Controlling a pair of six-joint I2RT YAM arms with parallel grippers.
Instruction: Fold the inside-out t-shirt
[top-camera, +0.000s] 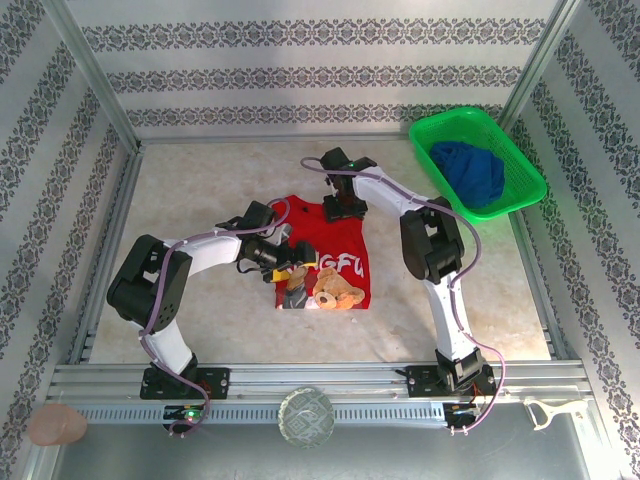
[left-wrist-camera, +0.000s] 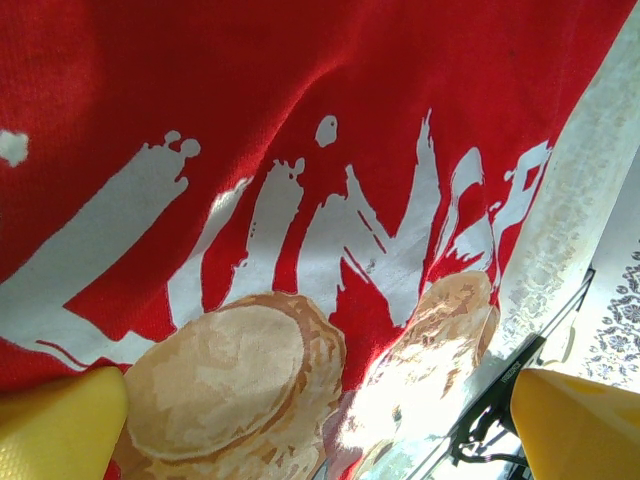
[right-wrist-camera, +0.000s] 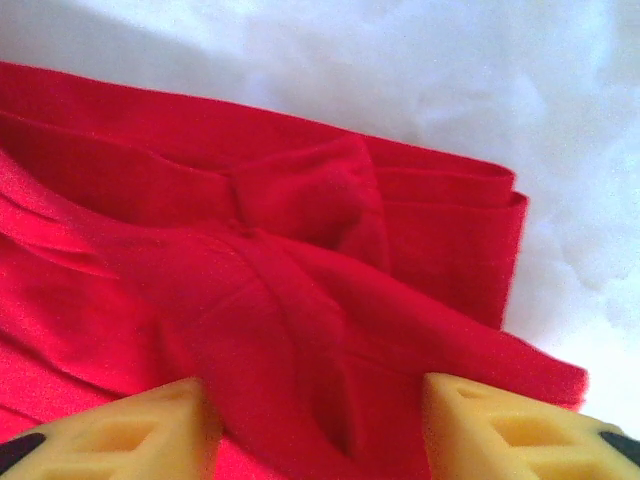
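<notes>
The t-shirt (top-camera: 345, 262) lies partly folded at the centre of the table (top-camera: 200, 200), bear print (top-camera: 325, 290) up. At its 9 o'clock edge the left gripper (top-camera: 290, 264) hovers, claws spread wide, holding nothing. At 12 o'clock the right gripper (right-wrist-camera: 310, 400) stands with claws apart astride a ridge of cloth, possibly starting a pinch. The fabric looks light and limp and will likely sag, so take it by doubled hems or corners.

Red t-shirt (top-camera: 340, 245) soft matt cloth; green basket (top-camera: 520, 165) glossy plastic.
</notes>
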